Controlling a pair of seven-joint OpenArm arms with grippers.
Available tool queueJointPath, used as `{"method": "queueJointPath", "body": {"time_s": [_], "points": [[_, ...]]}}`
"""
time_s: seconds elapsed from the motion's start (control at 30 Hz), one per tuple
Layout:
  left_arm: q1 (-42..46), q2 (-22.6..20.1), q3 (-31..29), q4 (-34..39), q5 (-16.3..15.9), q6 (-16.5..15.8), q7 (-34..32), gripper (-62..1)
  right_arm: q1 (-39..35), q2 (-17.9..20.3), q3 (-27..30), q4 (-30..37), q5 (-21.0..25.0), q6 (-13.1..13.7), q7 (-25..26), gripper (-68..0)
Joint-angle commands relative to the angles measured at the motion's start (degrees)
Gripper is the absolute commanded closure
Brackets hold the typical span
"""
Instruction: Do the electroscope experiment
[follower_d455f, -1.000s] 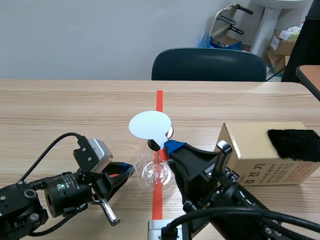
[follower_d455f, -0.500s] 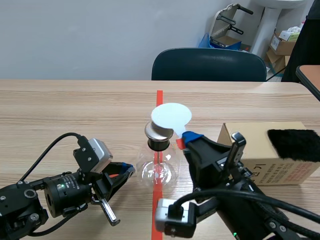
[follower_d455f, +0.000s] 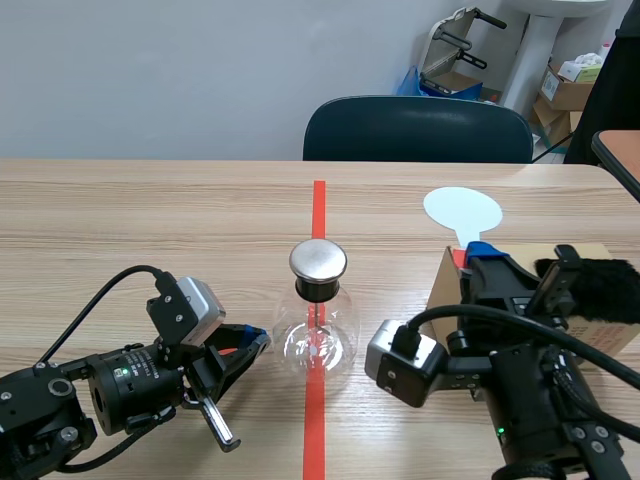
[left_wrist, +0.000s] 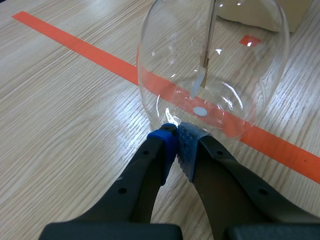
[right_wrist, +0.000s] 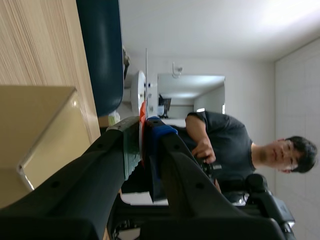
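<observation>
While the left gripper sits closed just beside the flask, right gripper pinching the white disc, well apart.

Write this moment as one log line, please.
left gripper: shut, at flask | right gripper: shut on disc, by box | flask: capped, on tape

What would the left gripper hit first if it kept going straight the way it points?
The glass flask: the left gripper, fingers shut, sits right at its lower wall, seemingly touching.
</observation>
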Motion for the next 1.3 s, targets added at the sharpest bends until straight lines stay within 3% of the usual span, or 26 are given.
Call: {"method": "queueJointPath", "body": {"time_s": [0.0, 0.2, 0.47, 1.27], "points": [[-0.1, 0.1, -0.1, 0.8, -0.3, 0.0, -0.8, -3.0, 1.0, 0.2, 0.3, 0.9, 0.0, -0.6, -1.4, -1.5], [-0.1, 0.1, -0.1, 0.8, -0.3, 0.0, -0.8, -2.9, 1.0, 0.2, 0.3, 0.9, 0.0, -0.6, -5.0, -1.5], [-0.1, 0.1, -0.1, 0.8, -0.3, 0.0, -0.8, -2.9, 1.0, 0.2, 0.3, 0.9, 0.0, -0.6, -3.4, -1.5], [-0.1, 0.1, -0.1, 0.8, -0.3, 0.0, -0.8, -2.9, 1.0, 0.2, 0.3, 0.9, 0.0, -0.6, 29.6, -1.5]]}}
